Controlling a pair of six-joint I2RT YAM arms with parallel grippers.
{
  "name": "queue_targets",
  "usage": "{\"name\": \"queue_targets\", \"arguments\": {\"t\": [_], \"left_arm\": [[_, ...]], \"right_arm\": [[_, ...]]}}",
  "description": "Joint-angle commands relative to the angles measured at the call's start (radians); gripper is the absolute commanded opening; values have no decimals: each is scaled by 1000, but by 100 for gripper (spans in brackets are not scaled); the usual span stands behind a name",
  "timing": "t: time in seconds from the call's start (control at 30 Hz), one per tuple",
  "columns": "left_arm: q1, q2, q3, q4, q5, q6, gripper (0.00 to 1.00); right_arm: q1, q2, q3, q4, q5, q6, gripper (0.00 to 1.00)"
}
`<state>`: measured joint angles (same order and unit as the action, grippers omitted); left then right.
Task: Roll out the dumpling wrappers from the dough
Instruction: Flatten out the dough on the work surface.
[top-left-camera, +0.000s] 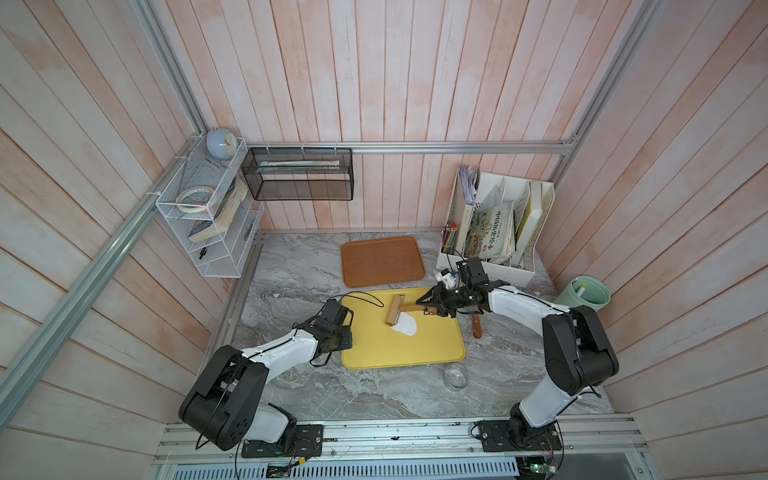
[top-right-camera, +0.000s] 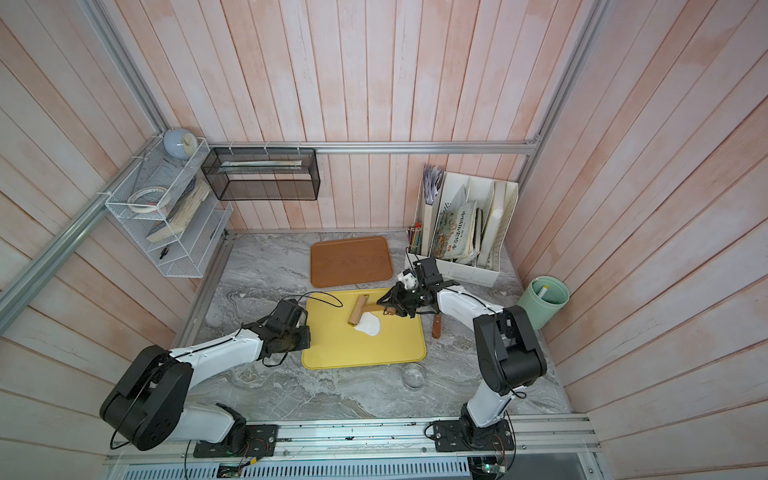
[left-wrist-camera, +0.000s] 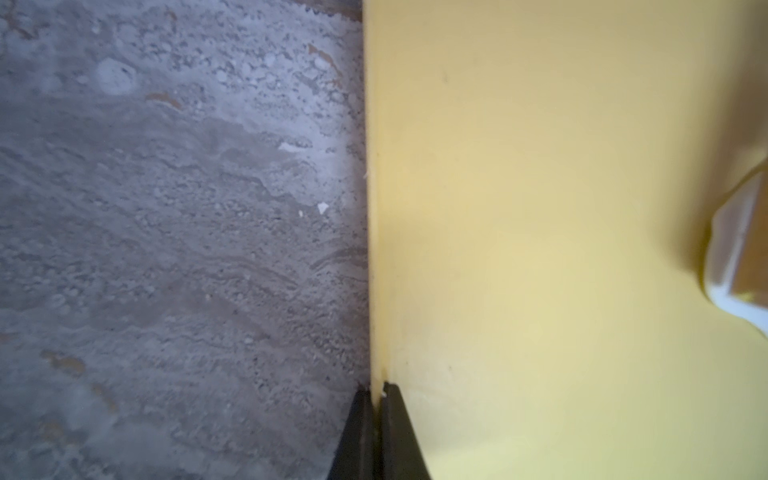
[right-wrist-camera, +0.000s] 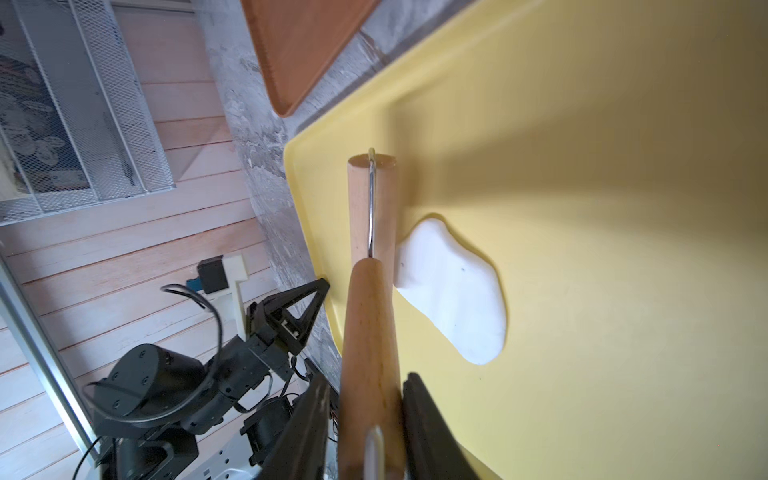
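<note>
Top views, both alike, look down on a grey marble table (top-left-camera: 316, 266). A yellow tray (top-left-camera: 415, 357) lies in the middle, with a bare brown tray (top-left-camera: 381, 261) just behind it. The dough (top-left-camera: 406, 326), a white, flattish, lopsided patch, lies on the yellow tray toward its far side. A wooden roller (top-left-camera: 394, 315) touches the dough on the side toward the left arm. The right gripper (top-left-camera: 427, 309) reaches in and holds the roller's handle. The left gripper (top-left-camera: 345, 337) sits at the tray's near-left rim.

Left wrist view, close and blurred: two black fingers (left-wrist-camera: 399, 436) are pinched on the yellow tray's raised rim, one outside over the marble, one inside. The dough's edge and the roller's end show softly at the frame's far side.

Right wrist view: the jaws are clamped on the roller's wooden handle, one on each side. Beyond them the barrel lies across the tray against one end of the dough. Most of the dough lies uncovered beside it, its outline wavy. No neat round disc shows.

The step in hand looks like flattening the dough, with shaping not yet done. The next move probably calls for drawing the roller across the dough under steady downward pressure while the left grip stops the tray sliding.
</note>
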<state>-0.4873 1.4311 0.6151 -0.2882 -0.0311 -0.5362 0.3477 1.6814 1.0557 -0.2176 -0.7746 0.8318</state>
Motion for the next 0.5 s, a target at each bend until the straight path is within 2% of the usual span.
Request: {"name": "queue_targets", "arguments": {"t": [0.0,0.13,0.27,0.37,0.47], "left_arm": [[-10,42,-29,-110,26,18,0],[-10,44,-26,-111,25,18,0],[-10,43,-28,-110,26,18,0],[-10,45,-26,-114,21,12,0],[-10,46,-26,-119,4,-3,0]], "right_arm": [[-6,3,93,-8,-38,-42,0],[-6,-37,80,-45,2,-47,0],[-8,-104,7,-203,137,-65,0],[-11,-185,-104,-173,167,-39,0],[-13,-204,-168,-167,191,-42,0]]}}
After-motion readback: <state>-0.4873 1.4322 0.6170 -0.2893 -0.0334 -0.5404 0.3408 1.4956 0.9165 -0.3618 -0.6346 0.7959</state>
